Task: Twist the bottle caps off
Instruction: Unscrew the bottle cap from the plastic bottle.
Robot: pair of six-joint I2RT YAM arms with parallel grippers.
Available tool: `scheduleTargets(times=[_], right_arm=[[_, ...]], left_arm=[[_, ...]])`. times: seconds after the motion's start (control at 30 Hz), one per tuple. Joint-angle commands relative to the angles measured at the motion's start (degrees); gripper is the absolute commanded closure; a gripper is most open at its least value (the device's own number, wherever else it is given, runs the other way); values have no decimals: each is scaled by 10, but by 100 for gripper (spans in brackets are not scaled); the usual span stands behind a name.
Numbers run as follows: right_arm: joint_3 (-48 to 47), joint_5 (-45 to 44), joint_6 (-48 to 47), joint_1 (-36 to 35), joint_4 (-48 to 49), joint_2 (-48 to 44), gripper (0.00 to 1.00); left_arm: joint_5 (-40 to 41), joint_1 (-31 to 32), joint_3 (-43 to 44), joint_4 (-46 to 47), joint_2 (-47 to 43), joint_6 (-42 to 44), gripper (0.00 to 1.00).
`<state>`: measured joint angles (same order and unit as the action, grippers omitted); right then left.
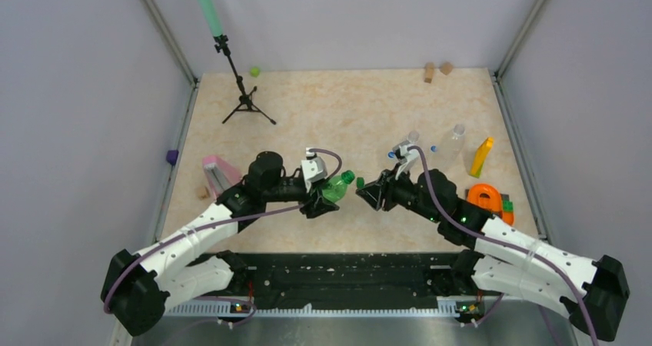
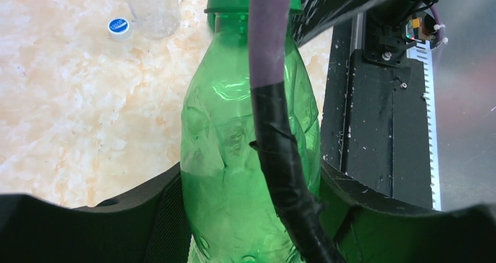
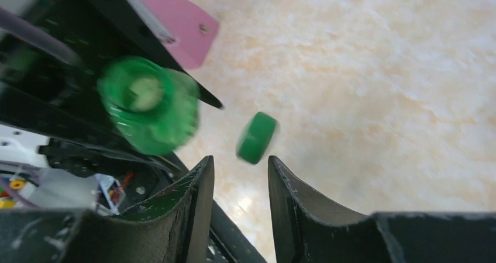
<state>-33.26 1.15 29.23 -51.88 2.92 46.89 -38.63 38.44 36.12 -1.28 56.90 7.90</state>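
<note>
The left gripper (image 1: 330, 193) has its jaws closed around the body of the green bottle (image 2: 228, 158), which is held above the table (image 1: 346, 108) near its middle, lying roughly sideways with the neck pointing right towards the other arm. In the left wrist view both jaws press against the bottle's lower walls, and a purple cable (image 2: 270, 70) crosses in front of it. The right wrist view looks straight into the bottle's mouth, which is open with no cap on it. Whether there is any liquid inside I cannot tell.

The dark green cap (image 3: 256, 137) is off and sits just beyond the tips of the right gripper (image 3: 240, 161), between them and the bottle's mouth. It is blurred, so I cannot tell whether it rests on the table or is in the air. The right jaws stand a narrow gap apart with nothing between them.

Farther right, a clear bottle (image 1: 452, 144) stands on the table, with a blue cap (image 1: 433, 148) lying just to its left. The left wrist view also shows a blue cap flat on the table, just beside the base of a clear bottle. A yellow block (image 1: 482, 156) stands right of the clear bottle, and an orange object (image 1: 486, 198) lies nearer, at the right edge. A pink object (image 1: 219, 173) lies left of the left arm.
</note>
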Motion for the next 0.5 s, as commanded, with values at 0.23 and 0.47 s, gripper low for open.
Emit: scheduleTargets(times=[0.23,0.47], right_arm=[[13,-47,7,27,-26,-67,62],[52,-65,37,27,0,-60,55]], left_arm=[[135,2,33,-7,27,23,100],[161,2,10,52,87,22,100]])
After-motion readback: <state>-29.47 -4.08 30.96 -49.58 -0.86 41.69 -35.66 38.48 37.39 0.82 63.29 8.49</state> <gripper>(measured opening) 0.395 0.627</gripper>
